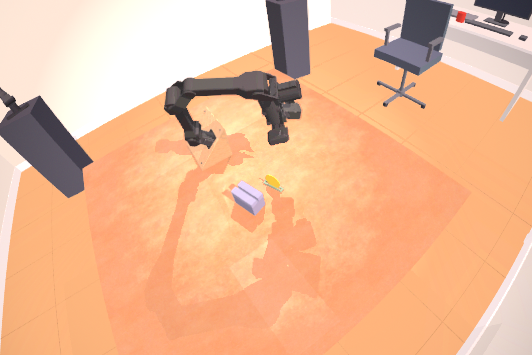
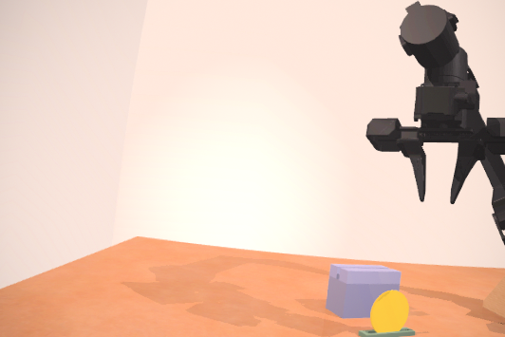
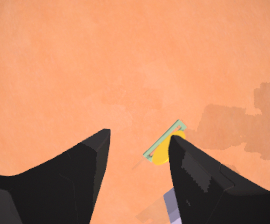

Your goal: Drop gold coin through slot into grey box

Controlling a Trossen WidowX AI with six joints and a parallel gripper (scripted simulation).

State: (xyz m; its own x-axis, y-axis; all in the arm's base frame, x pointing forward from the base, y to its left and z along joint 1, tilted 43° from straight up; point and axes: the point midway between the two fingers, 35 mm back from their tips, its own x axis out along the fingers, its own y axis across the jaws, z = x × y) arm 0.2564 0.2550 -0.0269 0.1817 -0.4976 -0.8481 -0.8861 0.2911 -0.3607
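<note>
The dark six-joint arm (image 1: 220, 87) is held high above the orange floor (image 1: 350, 205), its black end effector (image 2: 437, 199) pointed downward with fingers parted and nothing between them. The closed grey box (image 2: 363, 289) is seen below. Just beside it, the thin gold coin (image 2: 389, 310) is stood upright in the shallow dark-green holder (image 2: 386, 332).
</note>
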